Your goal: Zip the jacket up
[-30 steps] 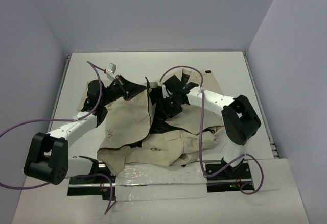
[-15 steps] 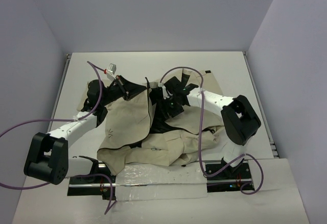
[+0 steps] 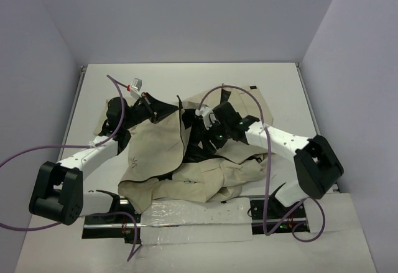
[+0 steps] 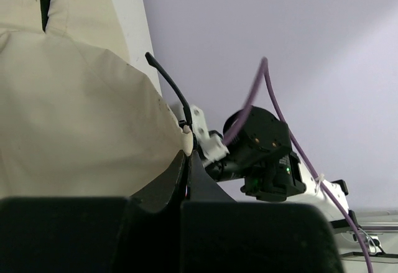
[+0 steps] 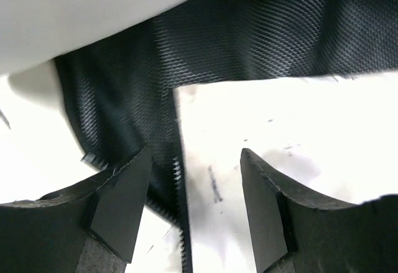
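Your left tool (image 4: 188, 156) is pinched together on an edge of the jacket (image 3: 155, 152), with cream fabric draping from the grip. The jacket lies crumpled and unzipped across the middle of the table (image 3: 186, 77), its black inside showing. Your right tool (image 5: 196, 158) has its fingers apart just above the zipper teeth (image 5: 180, 180), beside the mesh lining (image 5: 261, 37), gripping nothing.

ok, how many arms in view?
2. Left arm runs from lower left to the jacket, at its upper middle; right arm from lower right to its middle. None hidden.
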Controlling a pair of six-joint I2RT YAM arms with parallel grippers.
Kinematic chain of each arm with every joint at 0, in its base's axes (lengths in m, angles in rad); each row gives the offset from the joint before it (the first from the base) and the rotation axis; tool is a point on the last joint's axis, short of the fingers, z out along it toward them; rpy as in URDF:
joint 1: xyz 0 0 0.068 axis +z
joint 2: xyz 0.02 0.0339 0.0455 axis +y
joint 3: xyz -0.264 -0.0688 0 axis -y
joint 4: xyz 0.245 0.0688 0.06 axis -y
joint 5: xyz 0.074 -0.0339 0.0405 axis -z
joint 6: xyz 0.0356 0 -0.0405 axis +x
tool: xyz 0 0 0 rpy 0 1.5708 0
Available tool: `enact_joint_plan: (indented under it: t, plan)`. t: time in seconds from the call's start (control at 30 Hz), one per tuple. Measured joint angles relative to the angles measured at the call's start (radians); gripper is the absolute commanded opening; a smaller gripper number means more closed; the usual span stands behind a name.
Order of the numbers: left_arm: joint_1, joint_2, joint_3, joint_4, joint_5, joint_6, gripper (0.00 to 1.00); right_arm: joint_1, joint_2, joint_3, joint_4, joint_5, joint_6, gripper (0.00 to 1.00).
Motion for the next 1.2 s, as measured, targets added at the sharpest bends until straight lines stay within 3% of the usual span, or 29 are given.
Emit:
enact_joint_plan:
  t: [0.27, 0.57, 1.0, 1.2]
  plan:
    - [0.0, -0.003, 0.0, -0.01, -0.01, 0.008, 0.0, -0.001, -0.077, -0.093, 0.119, -0.036, -0.134, 0.72]
    - [0.0, -0.026, -0.006, -0.028, -0.017, 0.015, 0.0, -0.042, 0.108, 0.015, 0.154, -0.036, -0.124, 0.72]
    - [0.0, -0.053, -0.012, -0.051, -0.027, 0.018, 0.0, -0.044, 0.171, 0.079, 0.112, -0.027, -0.093, 0.71]
    - [0.0, -0.053, -0.012, -0.051, -0.03, 0.018, 0.0, -0.044, 0.23, 0.107, 0.076, 0.006, -0.067, 0.66]
